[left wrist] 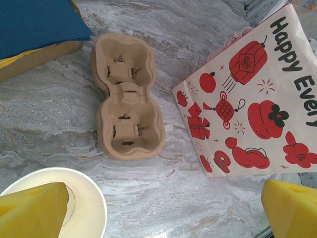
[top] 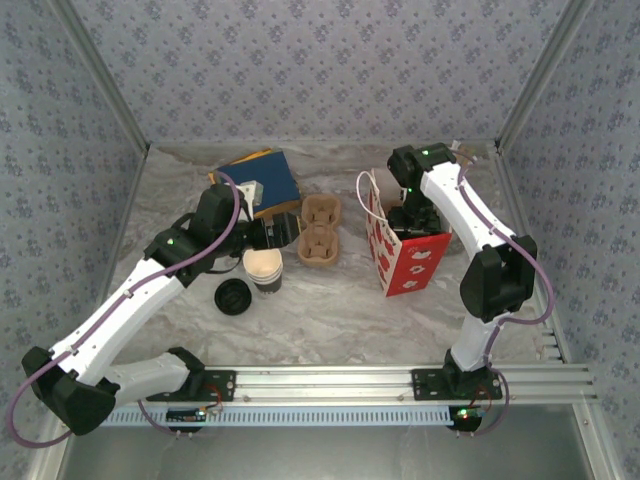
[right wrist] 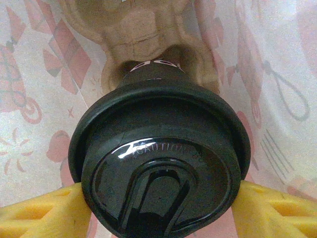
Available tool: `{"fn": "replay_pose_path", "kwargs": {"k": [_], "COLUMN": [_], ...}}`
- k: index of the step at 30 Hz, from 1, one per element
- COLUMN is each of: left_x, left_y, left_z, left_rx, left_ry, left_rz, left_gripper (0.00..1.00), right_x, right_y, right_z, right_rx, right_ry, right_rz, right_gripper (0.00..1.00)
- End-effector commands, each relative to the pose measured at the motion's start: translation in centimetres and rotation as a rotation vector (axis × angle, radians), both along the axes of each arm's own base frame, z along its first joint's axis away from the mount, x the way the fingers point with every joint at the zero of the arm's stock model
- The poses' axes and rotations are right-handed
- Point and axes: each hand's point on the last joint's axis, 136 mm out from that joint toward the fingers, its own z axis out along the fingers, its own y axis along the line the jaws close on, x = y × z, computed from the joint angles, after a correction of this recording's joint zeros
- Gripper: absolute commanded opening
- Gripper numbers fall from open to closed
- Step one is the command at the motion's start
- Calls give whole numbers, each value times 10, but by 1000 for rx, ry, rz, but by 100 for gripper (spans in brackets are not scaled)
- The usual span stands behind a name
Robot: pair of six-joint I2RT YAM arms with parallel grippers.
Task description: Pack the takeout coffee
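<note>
Catalogue of items on the marble table (top: 340, 320):

- Takeout coffee (right wrist: 158, 148), one. It is found inside the paper bag at the right of the table. A round, glossy black lid with a U-shaped recess and raised lettering is shown; only a sliver of dark-banded wall is seen beyond it. Its long axis runs straight away from the wrist camera, lid toward the lens and base toward a pulp carrier (right wrist: 148, 29) lying deeper in the bag. Whether it is seated in that carrier cannot be told.
- Paper bag (top: 408, 250), one, red and white, printed with lanterns and gifts, standing upright.
- Two-cup pulp tray (top: 320, 230), one, set left of the bag.
- Lidless paper cup (top: 263, 268), cream inside, placed near-left of the tray; how many are stacked cannot be told.
- Loose black lid (top: 232, 296), one, just left of that cup.
- Blue-covered flat box (top: 258, 180), one, at the far left.
- Right gripper (right wrist: 158, 203): clamped on the lid's rim, a yellow finger (right wrist: 39, 213) pressed against each side.
- Left gripper (left wrist: 163, 213): jaws held wide apart above the lidless cup.
</note>
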Motion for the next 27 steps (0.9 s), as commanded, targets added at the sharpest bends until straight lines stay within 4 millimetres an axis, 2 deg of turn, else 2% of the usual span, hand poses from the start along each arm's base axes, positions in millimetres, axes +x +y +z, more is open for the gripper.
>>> {"fn": "replay_pose_path", "kwargs": {"k": [1,15,27], "left_x": [0,0,-1], "left_y": [-2,-2,-2], "left_z": [7,7,7], "left_rx": [-22,-22,-23], "left_ry": [-9,-8,-6], "left_rz": [-3,-4,-2], "left_gripper": [100,100,100], "right_x": [-3,-2,-1], "right_y": [-4,-4,-3], "right_z": [-3,-3,-13], "right_rx": [-14,-15,-10], "right_ry": [20,19,26], "right_rz": [1,1,-2], "right_gripper": [72,72,72]}}
